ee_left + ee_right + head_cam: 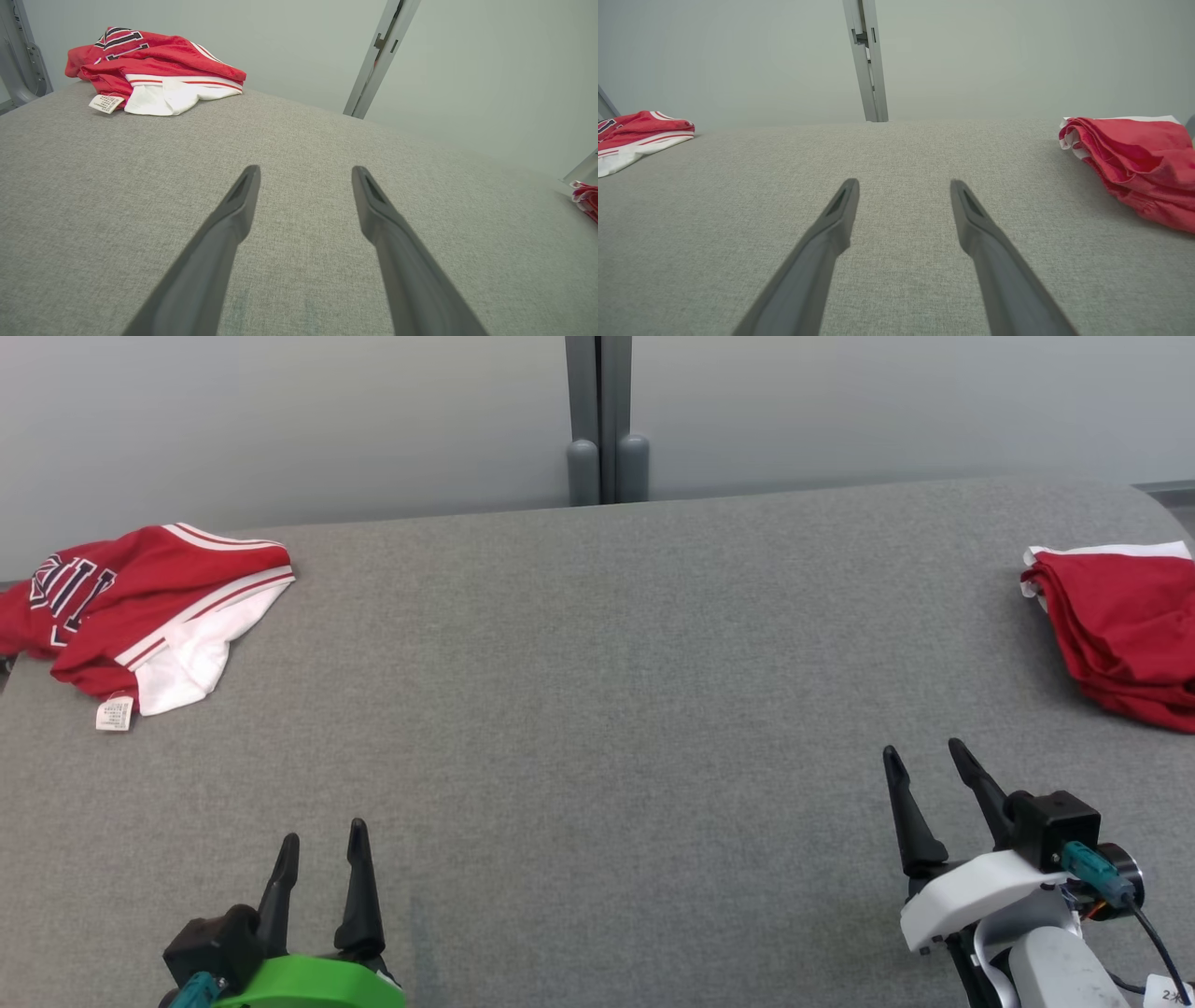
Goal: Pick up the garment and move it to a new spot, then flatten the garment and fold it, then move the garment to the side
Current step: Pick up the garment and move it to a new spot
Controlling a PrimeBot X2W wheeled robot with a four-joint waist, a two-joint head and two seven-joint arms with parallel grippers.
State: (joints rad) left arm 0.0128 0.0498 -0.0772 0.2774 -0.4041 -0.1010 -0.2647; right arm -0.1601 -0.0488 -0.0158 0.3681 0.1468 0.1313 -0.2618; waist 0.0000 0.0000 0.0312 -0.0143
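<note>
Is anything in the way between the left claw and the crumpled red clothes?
No, nothing visible. Just bare grey table lies between the open left gripper and the crumpled garment at the far left. The folded red cloth sits far off to the right.

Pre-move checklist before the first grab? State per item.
1. Left pincer open, nothing held: ok.
2. Right pincer open, nothing held: ok.
3. Jersey in view, crumpled at the table's far left, apart from both pincers: ok.
4. Middle of the table free of cloth, for laying the jersey flat: ok.
5. Folded garment at the far right, out of the path from the left pincer to the jersey: ok.
6. Jersey wholly on the table, with no part hanging over the left edge: cannot tell.
</note>
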